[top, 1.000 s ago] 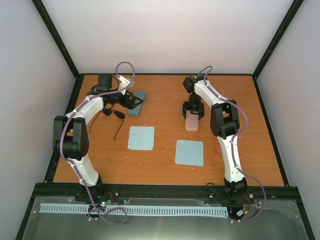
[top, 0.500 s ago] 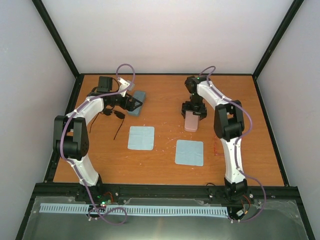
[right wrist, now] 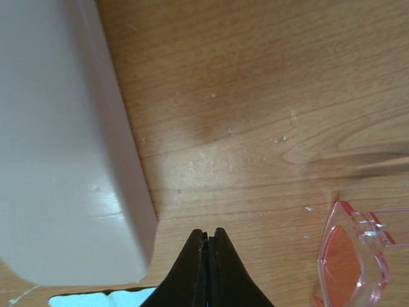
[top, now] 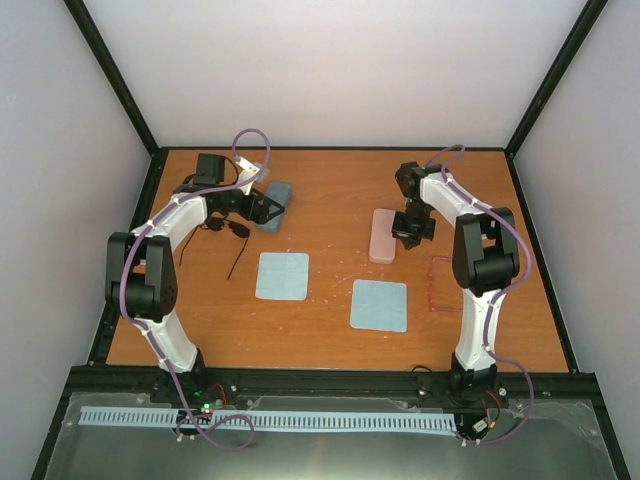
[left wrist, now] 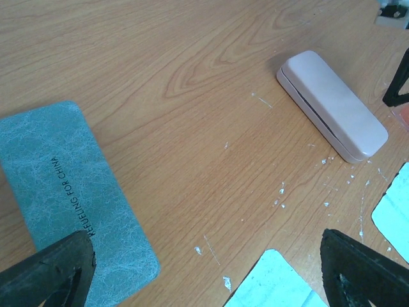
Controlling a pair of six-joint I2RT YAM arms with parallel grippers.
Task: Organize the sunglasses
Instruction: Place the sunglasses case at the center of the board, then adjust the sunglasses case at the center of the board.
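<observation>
Top external: across the table (top: 330, 190), the shut pink case (top: 381, 237) lies just to one side of my right gripper (top: 411, 234), whose jaws are pressed together on nothing. My left gripper (left wrist: 204, 256) is spread wide by the blue-grey case (left wrist: 70, 198), the black sunglasses (top: 228, 228) near, back behind those jaws. I reckon it's the step of opening the pink case: the pink-red sunglasses (right wrist: 348, 256) sit close on my right tips' other side, but first stay shut, move in to the case's edge, lift its lid.

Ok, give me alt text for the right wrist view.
The right gripper, shut on nothing, hovers over the wooden table between the pink case filling the left side and the pink-lensed sunglasses, partly in view at the lower right. A sliver of light-blue cloth shows at the bottom edge.
</observation>
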